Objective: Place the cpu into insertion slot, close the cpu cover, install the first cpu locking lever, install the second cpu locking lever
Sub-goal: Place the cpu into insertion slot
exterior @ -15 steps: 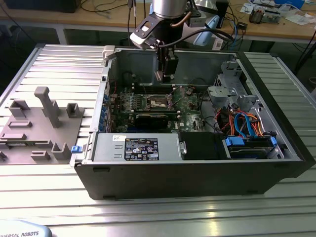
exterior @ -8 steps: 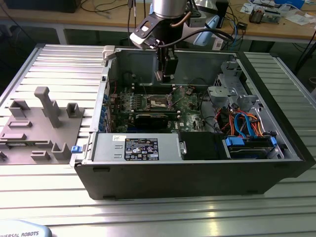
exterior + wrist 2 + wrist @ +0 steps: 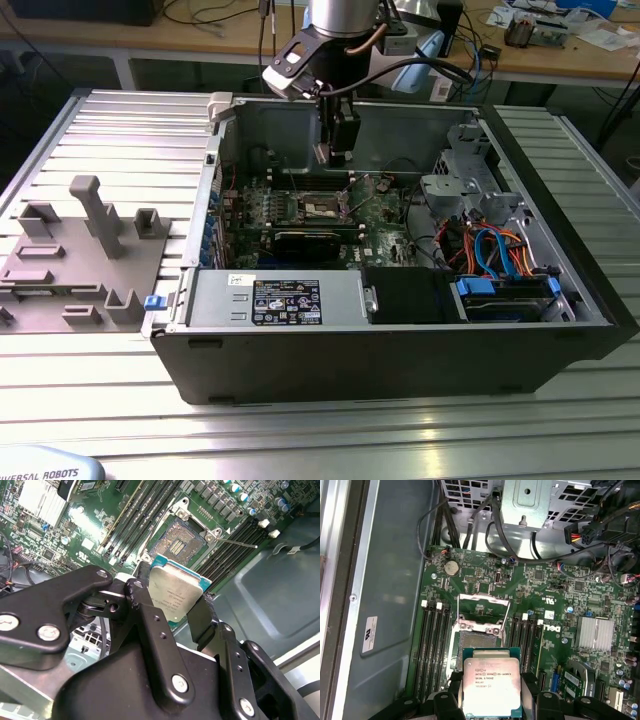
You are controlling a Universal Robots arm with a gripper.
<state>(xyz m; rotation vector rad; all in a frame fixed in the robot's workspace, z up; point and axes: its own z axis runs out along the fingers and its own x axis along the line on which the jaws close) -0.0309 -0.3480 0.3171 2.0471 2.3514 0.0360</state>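
Note:
My gripper (image 3: 335, 150) hangs inside the open computer case, above the green motherboard. It is shut on the cpu (image 3: 491, 687), a flat square chip with a silvery top, gripped by two opposite edges between black fingers (image 3: 142, 602). The cpu (image 3: 175, 592) hovers a little above and to one side of the insertion slot (image 3: 476, 641), a dark square socket (image 3: 177, 542) with nothing in it. The cpu cover (image 3: 483, 596), a thin silvery frame, stands swung open at the socket's far edge. A thin metal lever rod (image 3: 235, 542) sticks out beside the socket.
Long black memory slots (image 3: 432, 645) flank the socket on both sides. A finned heat sink (image 3: 595, 632) and cables lie nearby. The case holds a power supply (image 3: 285, 300), a black card (image 3: 315, 243) and a drive cage with blue cables (image 3: 500, 270). A grey fixture tray (image 3: 80, 250) sits outside, at the exterior view's left.

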